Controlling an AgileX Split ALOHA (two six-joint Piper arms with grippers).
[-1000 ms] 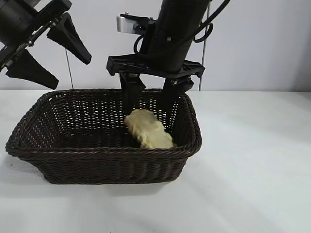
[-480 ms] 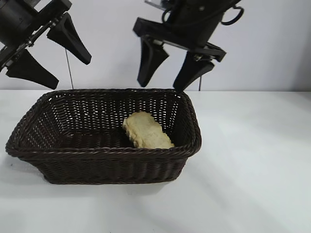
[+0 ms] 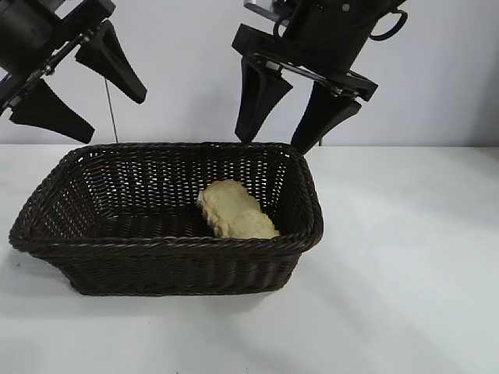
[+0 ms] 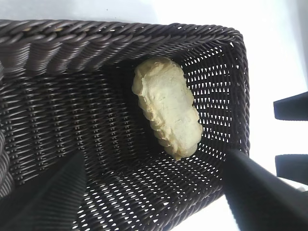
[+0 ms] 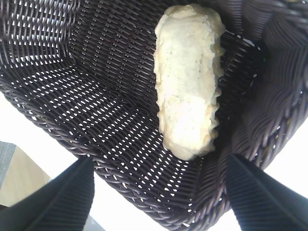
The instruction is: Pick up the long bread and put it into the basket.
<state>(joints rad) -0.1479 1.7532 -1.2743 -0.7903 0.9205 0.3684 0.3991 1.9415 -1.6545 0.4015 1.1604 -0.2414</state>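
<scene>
Right tool (image 3: 287, 132) has lifted out of the large dark brown woven wicker basket (image 3: 156, 248) and hangs above its rim, jaws spread, empty. Pale golden ridged long bread (image 3: 235, 210) lies inside, at the right end. Placement looks done. Left tool (image 3: 86, 93) parked high, open.

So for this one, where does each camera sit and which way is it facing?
Exterior: in front of the rig, facing both arms; basket, long bread, left gripper and right gripper raised.
Left wrist: above, looking down into the basket; own fingertips show.
Right wrist: above, looking down; own fingertips show.
Shared by all: the bread lying in the basket.
</scene>
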